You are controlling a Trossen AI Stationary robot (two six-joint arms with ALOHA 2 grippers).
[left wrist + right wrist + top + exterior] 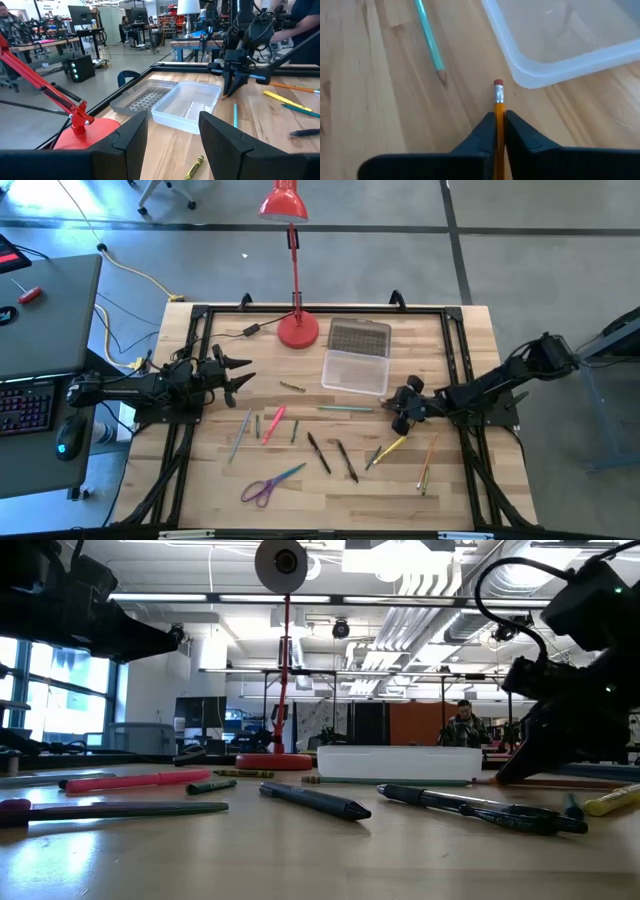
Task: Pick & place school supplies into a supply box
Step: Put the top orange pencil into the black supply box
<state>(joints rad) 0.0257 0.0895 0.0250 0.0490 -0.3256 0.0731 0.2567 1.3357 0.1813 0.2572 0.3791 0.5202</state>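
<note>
High view: the right gripper sits low just by the near right corner of the open box, lid lying behind it; pens, markers and scissors lie scattered nearer the front; the left gripper waits spread, far left.

Low view: the right arm leans down beside the box; its fingers are hard to read here.

Left wrist view: own jaws wide apart; the box is empty.

Right wrist view: fingers pinch an orange pencil along its length, eraser forward, just short of the box rim; held so lengthwise it could slip or swivel on lifting, or the eraser could catch the rim and push the box.
</note>
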